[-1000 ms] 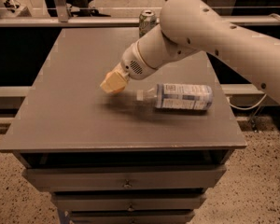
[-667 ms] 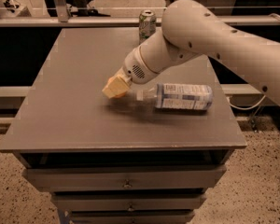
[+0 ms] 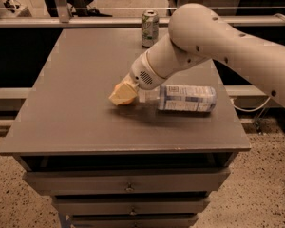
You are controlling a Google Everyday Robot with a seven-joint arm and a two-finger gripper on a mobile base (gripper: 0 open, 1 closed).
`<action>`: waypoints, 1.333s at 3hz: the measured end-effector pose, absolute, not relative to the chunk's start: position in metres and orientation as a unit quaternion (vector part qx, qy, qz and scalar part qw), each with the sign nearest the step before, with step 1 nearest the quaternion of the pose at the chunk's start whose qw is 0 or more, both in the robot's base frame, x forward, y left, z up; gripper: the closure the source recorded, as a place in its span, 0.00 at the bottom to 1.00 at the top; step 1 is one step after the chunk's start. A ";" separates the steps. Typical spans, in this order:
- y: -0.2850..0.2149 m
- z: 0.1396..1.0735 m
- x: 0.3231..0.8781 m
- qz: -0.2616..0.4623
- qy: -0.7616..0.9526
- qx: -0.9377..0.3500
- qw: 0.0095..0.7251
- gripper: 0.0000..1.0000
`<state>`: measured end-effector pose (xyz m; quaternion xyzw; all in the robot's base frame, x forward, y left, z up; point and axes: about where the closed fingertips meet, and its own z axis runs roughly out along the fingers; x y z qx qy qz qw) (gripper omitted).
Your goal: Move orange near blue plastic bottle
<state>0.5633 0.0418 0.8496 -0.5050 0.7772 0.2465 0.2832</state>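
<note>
Pincer [image 3: 122,94] low over mid-counter, tip angled down and left, opening around the orange [image 3: 129,100]. Cream fingers [image 3: 118,98] covering most of the fruit, only orange slivers showing at the upper edge and along the underside on the right. Orange right down at the surface of the counter [image 3: 76,122]; resting on it or just off it, cannot tell. Blue plastic bottle [image 3: 186,99] lying on its side immediately right of the pincer, long axis roughly left-right, neck end pointed at the orange, blue-and-white label facing up. Orange just beside that neck end; touching or a slight gap, cannot tell. White arm [image 3: 218,42] entering from the right and sloping down across the counter, wrist passing above and behind the bottle's neck. Soda can [image 3: 149,28] upright near the far edge of the counter, well apart from both orange and bottle, just left of the arm's elbow. Drawers [image 3: 128,182] stacked under the counter's front edge, all closed.
</note>
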 end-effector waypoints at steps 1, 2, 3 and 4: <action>0.039 0.847 0.562 0.245 0.776 -0.510 0.279 0.37; 0.036 0.845 0.561 0.242 0.775 -0.515 0.276 0.13; 0.030 0.845 0.562 0.235 0.772 -0.523 0.274 0.00; 0.024 0.847 0.563 0.231 0.772 -0.523 0.277 0.00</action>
